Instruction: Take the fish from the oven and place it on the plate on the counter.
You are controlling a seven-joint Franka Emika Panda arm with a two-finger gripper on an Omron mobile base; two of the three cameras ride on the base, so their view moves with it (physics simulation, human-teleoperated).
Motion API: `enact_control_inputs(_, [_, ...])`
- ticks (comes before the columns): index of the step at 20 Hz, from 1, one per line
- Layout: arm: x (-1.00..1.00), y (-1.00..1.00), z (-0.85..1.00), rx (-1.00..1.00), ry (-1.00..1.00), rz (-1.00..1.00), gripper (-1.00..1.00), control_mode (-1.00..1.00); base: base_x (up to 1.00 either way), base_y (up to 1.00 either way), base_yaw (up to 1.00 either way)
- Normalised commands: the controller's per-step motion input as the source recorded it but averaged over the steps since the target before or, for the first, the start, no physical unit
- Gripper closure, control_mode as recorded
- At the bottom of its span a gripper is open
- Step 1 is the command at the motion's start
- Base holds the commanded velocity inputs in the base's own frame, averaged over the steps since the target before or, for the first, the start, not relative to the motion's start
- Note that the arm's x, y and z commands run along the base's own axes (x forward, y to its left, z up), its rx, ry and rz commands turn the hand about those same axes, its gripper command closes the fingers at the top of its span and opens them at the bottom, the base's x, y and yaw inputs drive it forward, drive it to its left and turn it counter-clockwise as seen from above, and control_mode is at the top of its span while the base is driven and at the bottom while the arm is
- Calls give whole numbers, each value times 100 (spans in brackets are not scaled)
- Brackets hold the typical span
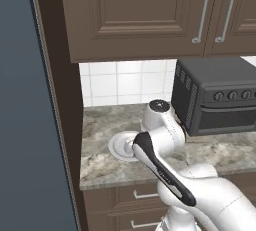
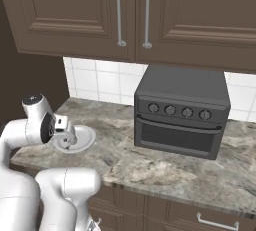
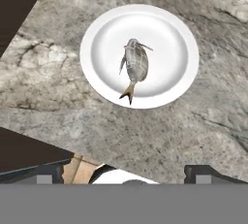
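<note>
While the hand hangs over the counter, this is how things lie:

Fish: the fish [image 3: 134,65] lies flat in the middle of the plate [image 3: 99,29], tail toward the near rim, head toward the far rim.
Plate: it rests on the counter [image 3: 203,131] near the counter's left end, close to the dark wall panel [image 1: 60,100]; from the left base view the plate [image 1: 117,145] is partly hidden by the arm.
Gripper: the gripper [image 3: 123,172] hovers above the plate, apart from the fish; the fish is straight ahead of the fingers and below them, not between them.
Fingers: the two tips are spread wide, with nothing held; one fingertip [image 3: 206,172] shows at the right.
Toaster oven: the toaster oven [image 2: 182,112] stands on the counter to the right of the plate, well apart, door closed.
Cabinets: brown cabinets [image 2: 125,12] hang above.
</note>
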Motion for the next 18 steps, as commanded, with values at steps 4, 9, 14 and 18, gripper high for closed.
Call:
enact_control_inputs(4, [-19, -36, 100, 0, -6, 0, -100, -100, 0, 0, 0])
enact_control_inputs(9, [-1, -55, 100, 2, 0, 0, -100, -100, 0, 0, 0])
enact_control_inputs(14, [0, -57, 100, 3, 1, 0, -100, -100, 0, 0, 0])
enact_control_inputs(18, [-12, -14, 59, -1, -4, 0, -100, -100, 0, 0, 0])
